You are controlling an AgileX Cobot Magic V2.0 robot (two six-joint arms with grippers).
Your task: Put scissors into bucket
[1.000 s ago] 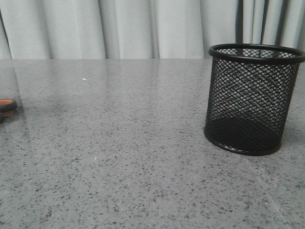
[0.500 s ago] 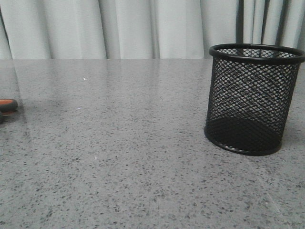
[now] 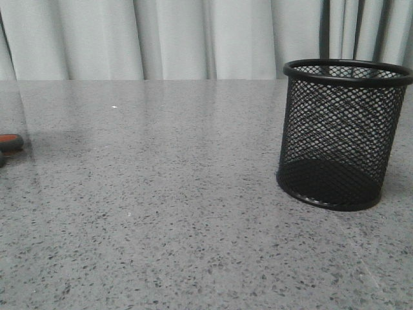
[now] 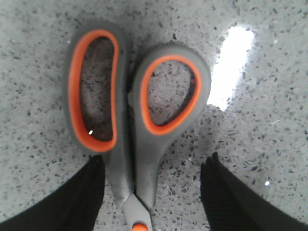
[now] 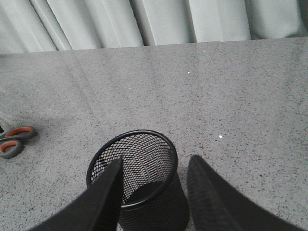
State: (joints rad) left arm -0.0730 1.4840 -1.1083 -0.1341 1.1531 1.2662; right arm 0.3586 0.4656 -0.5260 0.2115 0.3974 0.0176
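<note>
Front view: the bucket (image 3: 345, 134) stands empty at right on the tabletop (image 3: 168, 213); at the left edge only a sliver of the scissors (image 3: 9, 142) shows, about as high as a second ago.

Left wrist view: the left gripper (image 4: 151, 192) has its jaws spread astride the scissors' shank, handles flat, blades cut off. The grasp looks imminent.

Right wrist view: the right gripper (image 5: 153, 190) hangs over the bucket, jaws spread.

**One of each on the table**

One pair of scissors (image 4: 137, 130) — two orange-lined loop handles, lying flat. One black mesh bucket (image 3: 342, 132) — a single cup, standing upright. One grey speckled table (image 3: 161, 213) under both, and two grippers in sight, one per wrist view.
</note>
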